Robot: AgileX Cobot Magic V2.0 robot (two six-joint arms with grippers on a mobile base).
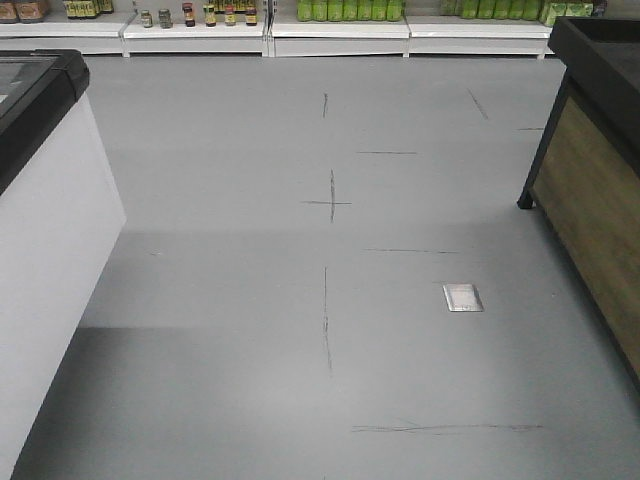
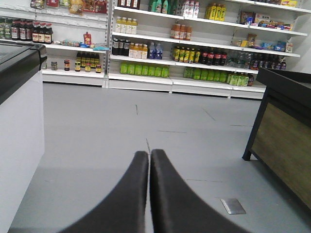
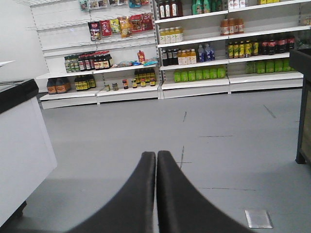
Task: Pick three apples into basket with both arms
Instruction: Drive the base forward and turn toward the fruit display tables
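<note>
Floor point(image 1: 250, 150): grey and smooth, crossed by thin dark scuff lines. I take the metal floor plate point(image 1: 462, 298) as my reference mark.
Open room: bare floor runs wide to the left of the plate and far beyond it, up to the back wall.
Left edge: a white chest cabinet point(image 1: 40, 230) with a black rim stands well left of the plate, its far corner jutting toward the middle.
Right edge: a black-framed counter point(image 1: 595, 190) with a wood side panel stands just right of the plate. Its black leg meets the floor beyond the plate.
Far edge: white store shelving point(image 1: 335, 32) carrying bottles and jars stands well beyond the plate.
Left gripper point(image 2: 149, 154): both fingers point(image 2: 129, 194) are pressed together with nothing between them. The plate lies to their right.
Right gripper point(image 3: 156, 155): its fingers are pressed together and hold nothing. The plate lies to their right, near the lower frame edge.
Apples: I cannot tell their place or look from any of my three views.
Basket: likewise, I cannot tell where it is.
</note>
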